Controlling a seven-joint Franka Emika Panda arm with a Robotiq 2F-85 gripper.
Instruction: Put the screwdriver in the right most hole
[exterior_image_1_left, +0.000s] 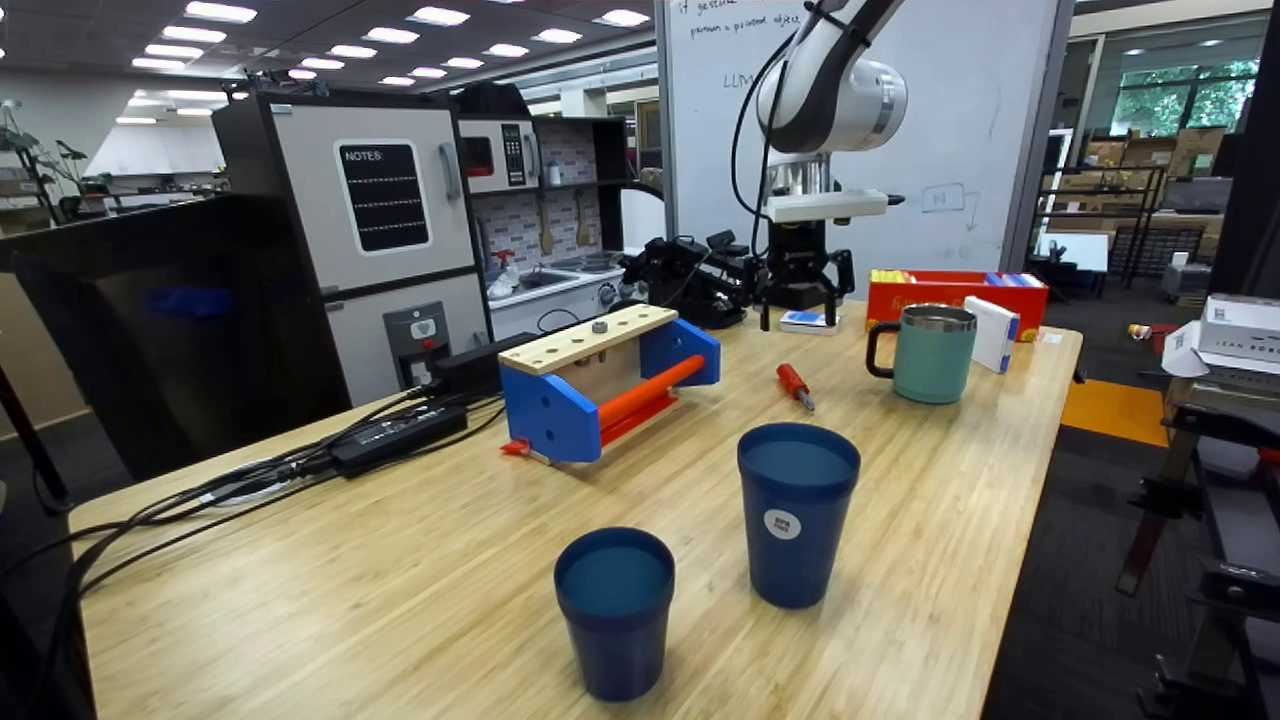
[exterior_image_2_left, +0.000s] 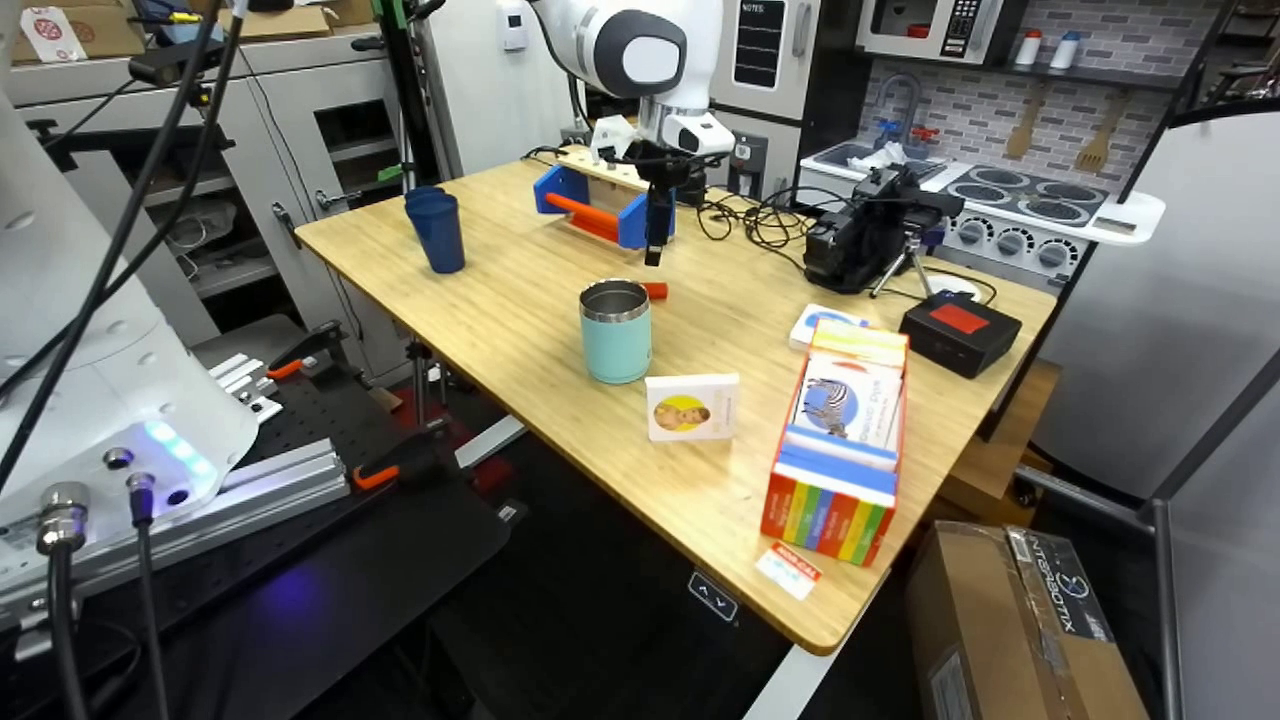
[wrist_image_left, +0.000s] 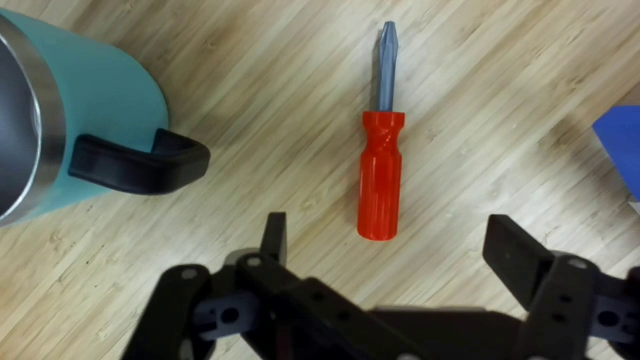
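Observation:
The screwdriver (exterior_image_1_left: 795, 386) lies on the table, with a red handle and metal shaft. In the wrist view the screwdriver (wrist_image_left: 381, 175) points its tip away from my gripper; in an exterior view the mug hides part of the screwdriver (exterior_image_2_left: 655, 290). My gripper (exterior_image_1_left: 798, 322) is open and empty above the table; in the wrist view the gripper (wrist_image_left: 386, 220) has its fingers on either side of the handle's end, not touching it. The rack (exterior_image_1_left: 550, 415) has blue end plates, an orange rod and a pale wooden top bar (exterior_image_1_left: 560, 350) with several holes. Which end hole is the rightmost, I cannot tell.
A teal mug (exterior_image_1_left: 935, 360) stands near the screwdriver. Two blue cups (exterior_image_1_left: 800, 530) stand closer to an exterior camera. A red box of books (exterior_image_2_left: 835, 490) and a white card box (exterior_image_2_left: 692, 408) stand beyond the mug. Black cables (exterior_image_1_left: 395, 435) run behind the rack.

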